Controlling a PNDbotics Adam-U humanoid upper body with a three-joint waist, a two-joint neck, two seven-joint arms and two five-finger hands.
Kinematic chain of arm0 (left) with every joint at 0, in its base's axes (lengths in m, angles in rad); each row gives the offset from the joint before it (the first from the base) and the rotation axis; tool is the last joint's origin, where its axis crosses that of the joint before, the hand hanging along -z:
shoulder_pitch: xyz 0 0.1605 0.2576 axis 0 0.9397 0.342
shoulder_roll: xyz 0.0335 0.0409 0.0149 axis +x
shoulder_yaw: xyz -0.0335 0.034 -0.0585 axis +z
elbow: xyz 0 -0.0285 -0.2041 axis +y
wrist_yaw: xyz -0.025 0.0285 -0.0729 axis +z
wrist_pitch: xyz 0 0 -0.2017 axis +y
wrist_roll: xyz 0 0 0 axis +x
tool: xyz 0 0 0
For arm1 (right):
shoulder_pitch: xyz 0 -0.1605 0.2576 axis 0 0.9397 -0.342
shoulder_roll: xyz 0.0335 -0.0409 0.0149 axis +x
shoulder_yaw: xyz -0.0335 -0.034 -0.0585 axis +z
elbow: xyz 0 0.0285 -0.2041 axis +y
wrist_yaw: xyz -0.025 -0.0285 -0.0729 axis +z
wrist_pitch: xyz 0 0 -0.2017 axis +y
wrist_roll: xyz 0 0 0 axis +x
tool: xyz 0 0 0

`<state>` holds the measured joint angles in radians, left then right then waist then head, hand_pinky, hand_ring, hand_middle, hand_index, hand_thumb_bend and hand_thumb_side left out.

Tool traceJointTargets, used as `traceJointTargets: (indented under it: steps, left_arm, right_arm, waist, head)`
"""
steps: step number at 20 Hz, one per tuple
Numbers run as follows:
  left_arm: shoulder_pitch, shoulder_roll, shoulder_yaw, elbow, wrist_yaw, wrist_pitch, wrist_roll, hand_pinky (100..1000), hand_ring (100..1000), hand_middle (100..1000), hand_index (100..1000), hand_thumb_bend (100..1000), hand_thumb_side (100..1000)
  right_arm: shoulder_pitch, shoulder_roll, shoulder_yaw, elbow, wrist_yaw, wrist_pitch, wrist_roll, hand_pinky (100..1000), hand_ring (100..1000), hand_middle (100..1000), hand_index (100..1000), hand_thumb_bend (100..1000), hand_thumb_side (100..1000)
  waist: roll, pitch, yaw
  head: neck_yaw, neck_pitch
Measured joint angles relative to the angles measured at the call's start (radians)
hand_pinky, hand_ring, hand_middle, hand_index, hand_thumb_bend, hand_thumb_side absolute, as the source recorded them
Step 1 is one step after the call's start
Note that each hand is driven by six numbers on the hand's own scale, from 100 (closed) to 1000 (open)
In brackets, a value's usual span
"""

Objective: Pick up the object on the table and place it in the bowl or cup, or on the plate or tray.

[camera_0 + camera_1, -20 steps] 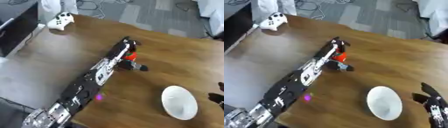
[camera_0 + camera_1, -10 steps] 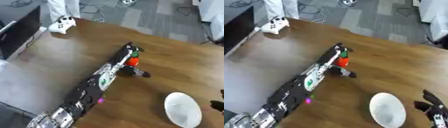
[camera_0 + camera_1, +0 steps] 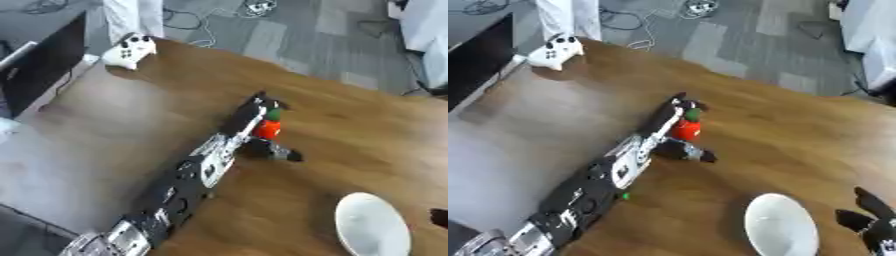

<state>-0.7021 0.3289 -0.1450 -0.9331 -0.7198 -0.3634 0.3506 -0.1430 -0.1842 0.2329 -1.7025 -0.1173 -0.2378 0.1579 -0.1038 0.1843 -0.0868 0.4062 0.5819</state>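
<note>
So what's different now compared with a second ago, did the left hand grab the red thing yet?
The whole picture has shifted, so the head camera moved; that is not the things moving. The left hand stays stretched out beside the red object with a green top, touching it as before; whether its fingers have closed round it I cannot tell. The white bowl lies where it was, and the right hand rests open at the lower right.
</note>
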Motion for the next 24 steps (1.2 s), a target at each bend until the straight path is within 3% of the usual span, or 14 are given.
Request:
traceJointTargets:
  steps: [1,4,6,10,11,12,13,14,17,19,20,21,22,24]
  left_arm:
    - [0.001,-0.001,0.001,0.000,0.000,-0.002,0.002,1000,476,431,774,1000,801]
    - [0.002,-0.003,0.001,0.000,0.000,-0.008,0.008,1000,341,344,732,882,582]
    - [0.002,-0.003,0.001,0.000,0.000,-0.005,0.011,1000,287,305,711,854,521]
    - [0.004,-0.004,0.001,0.000,-0.006,0.014,0.013,899,180,161,559,588,124]
    - [0.004,-0.004,0.001,0.000,-0.011,0.025,0.012,928,202,194,600,643,213]
    - [0.004,-0.004,0.001,0.000,-0.015,0.036,0.012,800,104,100,459,464,100]
    - [0.005,-0.004,0.000,-0.001,-0.020,0.048,0.012,809,111,100,467,476,100]
    - [0.005,-0.004,0.000,-0.002,-0.023,0.060,0.012,717,100,100,394,393,100]
    - [0.009,-0.004,0.000,-0.009,-0.044,0.090,0.016,635,100,100,346,348,100]
    - [0.012,-0.004,-0.003,-0.013,-0.054,0.103,0.014,508,100,100,279,292,100]
    - [0.013,-0.004,-0.005,-0.013,-0.058,0.108,0.011,441,100,100,243,278,100]
    - [0.014,-0.004,-0.006,-0.014,-0.062,0.112,0.005,441,100,100,236,280,100]
    - [0.015,-0.004,-0.007,-0.014,-0.066,0.116,-0.002,365,100,100,181,323,100]
    - [0.017,-0.004,-0.012,-0.020,-0.077,0.117,-0.024,335,100,100,160,350,100]
  right_arm:
    - [0.000,0.000,0.000,-0.002,-0.005,0.000,0.001,767,733,915,830,100,774]
    - [0.000,0.000,0.000,-0.012,-0.019,0.003,0.003,762,730,914,829,100,782]
    - [0.000,0.000,0.000,-0.017,-0.028,0.005,0.005,760,729,913,828,100,780]
    - [0.000,0.000,-0.001,-0.025,-0.041,0.008,0.008,759,728,912,827,100,783]
    - [0.000,0.000,-0.001,-0.028,-0.044,0.009,0.009,759,728,912,827,100,782]
    - [0.000,0.000,-0.001,-0.030,-0.047,0.009,0.009,758,727,911,826,100,786]
    - [0.000,0.000,-0.001,-0.030,-0.048,0.010,0.010,758,727,911,826,100,785]
    - [0.000,0.000,-0.001,-0.030,-0.049,0.012,0.009,757,726,911,826,100,789]
    - [0.000,0.000,-0.001,-0.031,-0.056,0.015,0.010,757,726,911,826,100,791]
    - [0.000,0.000,-0.002,-0.031,-0.057,0.017,0.010,756,725,910,825,100,795]
    - [0.000,0.000,-0.002,-0.031,-0.057,0.017,0.010,756,725,910,825,100,796]
    - [0.000,0.000,-0.002,-0.031,-0.059,0.018,0.010,756,725,910,825,100,796]
    - [0.000,0.000,-0.003,-0.031,-0.061,0.018,0.010,756,724,910,823,100,797]
    - [0.001,0.000,-0.006,-0.031,-0.065,0.019,0.011,756,724,910,821,100,798]
  waist:
    - [-0.001,0.000,0.000]
    - [-0.005,0.000,0.000]
    - [-0.005,-0.001,0.000]
    - [-0.005,-0.001,0.000]
    - [-0.005,-0.001,0.000]
    - [-0.005,-0.001,0.000]
    - [-0.005,-0.001,0.000]
    - [-0.005,-0.001,0.000]
    - [-0.004,-0.001,0.000]
    - [-0.004,-0.001,0.000]
    - [-0.003,-0.001,0.000]
    - [-0.002,-0.001,0.000]
    - [-0.001,-0.001,0.000]
    - [0.000,-0.001,0.000]
  head:
    - [0.000,0.000]
    - [0.000,0.000]
    - [0.000,0.000]
    - [0.000,0.000]
    - [0.000,0.000]
    - [0.000,0.000]
    - [0.000,0.001]
    - [0.000,0.001]
    - [0.000,0.002]
    - [0.000,0.003]
    - [0.000,0.003]
    - [0.000,0.005]
    - [0.000,0.007]
    - [0.000,0.011]
